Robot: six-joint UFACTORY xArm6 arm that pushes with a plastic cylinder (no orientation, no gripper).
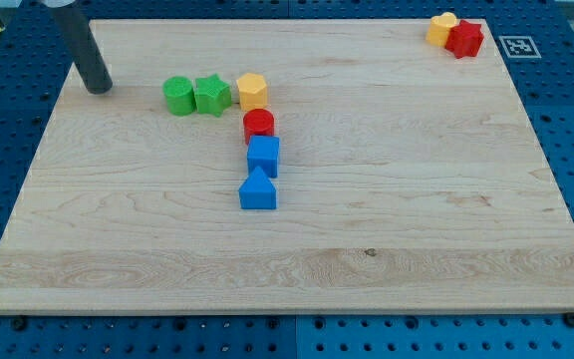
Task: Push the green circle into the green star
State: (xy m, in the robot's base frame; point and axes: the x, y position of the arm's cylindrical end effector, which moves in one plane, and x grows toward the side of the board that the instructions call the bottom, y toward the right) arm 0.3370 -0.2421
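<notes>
The green circle [178,95] sits on the wooden board at the upper left and touches the green star [211,95] on its right side. My tip [99,88] rests on the board to the left of the green circle, a clear gap away from it. The rod rises from the tip toward the view's top left.
A yellow hexagon block [252,91] stands just right of the star. Below it a red circle [259,125], a blue cube [263,156] and a blue house-shaped block [258,189] form a column. A yellow block [442,28] and a red block [464,38] sit at the top right corner.
</notes>
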